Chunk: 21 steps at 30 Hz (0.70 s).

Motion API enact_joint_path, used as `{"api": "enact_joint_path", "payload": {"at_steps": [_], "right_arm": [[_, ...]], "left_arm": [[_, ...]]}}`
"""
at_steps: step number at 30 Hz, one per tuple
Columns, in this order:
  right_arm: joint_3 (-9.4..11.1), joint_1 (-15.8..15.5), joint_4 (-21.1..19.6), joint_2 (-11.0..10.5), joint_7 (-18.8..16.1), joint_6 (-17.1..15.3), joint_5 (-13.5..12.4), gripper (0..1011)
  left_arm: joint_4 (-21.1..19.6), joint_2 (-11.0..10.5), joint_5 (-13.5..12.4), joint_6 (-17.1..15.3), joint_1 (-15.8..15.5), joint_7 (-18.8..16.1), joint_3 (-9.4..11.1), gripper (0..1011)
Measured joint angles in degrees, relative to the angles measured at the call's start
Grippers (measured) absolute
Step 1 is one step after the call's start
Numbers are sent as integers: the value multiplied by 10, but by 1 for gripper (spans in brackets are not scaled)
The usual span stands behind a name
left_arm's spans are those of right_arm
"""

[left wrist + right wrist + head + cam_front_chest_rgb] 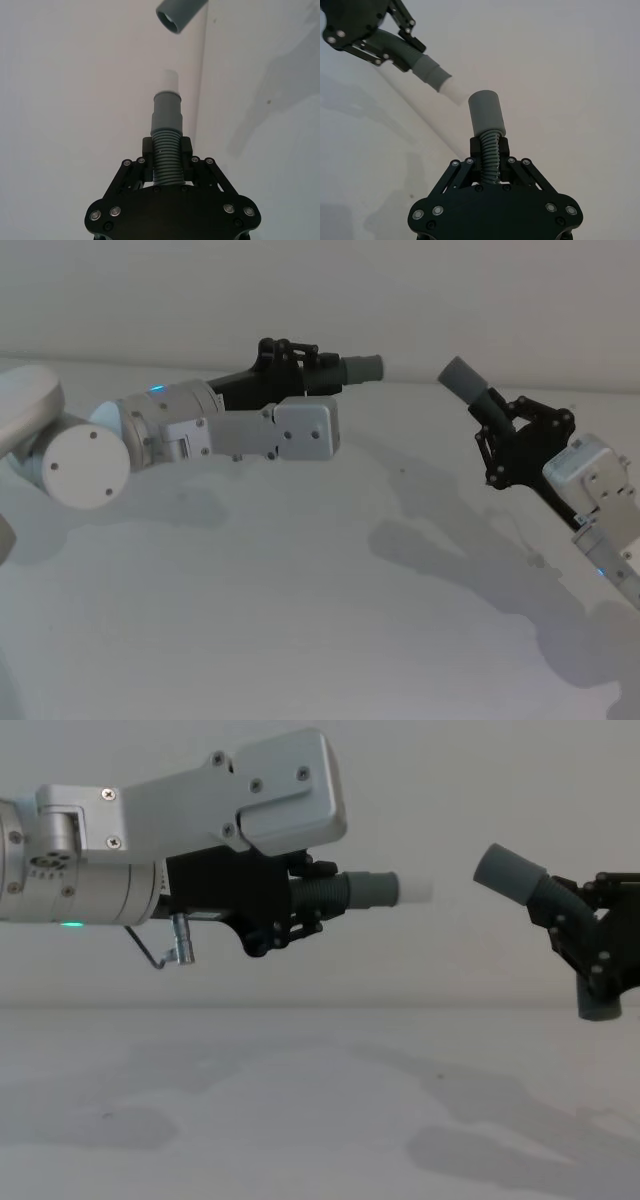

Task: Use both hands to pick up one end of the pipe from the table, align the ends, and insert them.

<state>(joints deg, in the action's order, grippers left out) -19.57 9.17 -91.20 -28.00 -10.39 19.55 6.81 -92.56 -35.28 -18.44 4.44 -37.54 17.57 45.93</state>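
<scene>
Both pipe pieces are held in the air above the table (300, 590). My left gripper (300, 358) is shut on the ribbed body of one piece (167, 117). That piece's grey cuff (370, 888) and white tip (415, 890) point toward the right. My right gripper (515, 435) is shut on the other piece (490, 150). Its plain grey cuff (508, 872) tilts up and to the left, with the round mouth (170, 20) open toward the white tip. A short gap separates the two ends, and they are not in line.
The off-white table (300, 1120) lies below both arms, bare except for their shadows and a few dark specks. A pale wall stands behind. The left arm's silver body (120, 870) shows a green light.
</scene>
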Motion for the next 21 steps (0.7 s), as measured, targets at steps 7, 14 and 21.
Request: {"api": "enact_joint_path", "payload": {"at_steps": [7, 14, 21], "right_arm": [[-1, 5, 5, -2, -17, 10, -13, 187], [-2, 9, 8, -3, -30, 19, -23, 187], [-2, 11, 10, -4, -37, 23, -29, 187]], "left_arm": [[11, 3, -5, 29, -1, -12, -1, 302], [17, 5, -9, 46, -1, -19, -1, 302], [20, 6, -10, 56, -1, -23, -1, 302]]}}
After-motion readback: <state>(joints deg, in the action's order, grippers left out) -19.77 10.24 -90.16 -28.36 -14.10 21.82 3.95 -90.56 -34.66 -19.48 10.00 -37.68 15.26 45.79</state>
